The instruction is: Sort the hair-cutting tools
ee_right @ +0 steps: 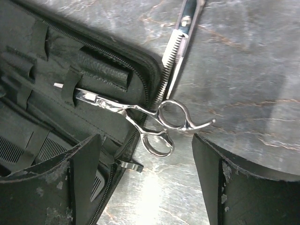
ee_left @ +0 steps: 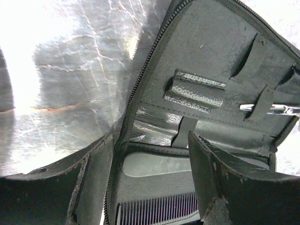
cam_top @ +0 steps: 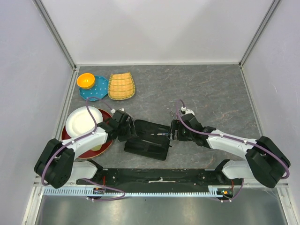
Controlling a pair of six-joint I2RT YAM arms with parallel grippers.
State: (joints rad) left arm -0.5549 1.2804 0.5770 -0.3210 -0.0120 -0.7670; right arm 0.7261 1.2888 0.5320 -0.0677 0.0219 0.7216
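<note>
A black zip case (cam_top: 146,145) lies open at the table's middle. One silver scissors (ee_right: 140,115) is slotted under a strap in the case, its ring handles sticking out over the zip edge onto the table. A second silver scissors (ee_right: 179,44), with a toothed blade, lies on the table beside the case's edge. The black comb (ee_left: 157,211) lies in the case's lower half and also shows in the right wrist view (ee_right: 49,149). My left gripper (ee_left: 150,187) is open over the case's left side, above the comb. My right gripper (ee_right: 145,187) is open, just short of the ring handles.
A white plate (cam_top: 82,120) sits on a red plate (cam_top: 107,144) at the left. A blue dotted plate (cam_top: 97,92) with an orange bowl (cam_top: 85,80) and a woven basket (cam_top: 121,86) stand at the back left. White walls enclose the table.
</note>
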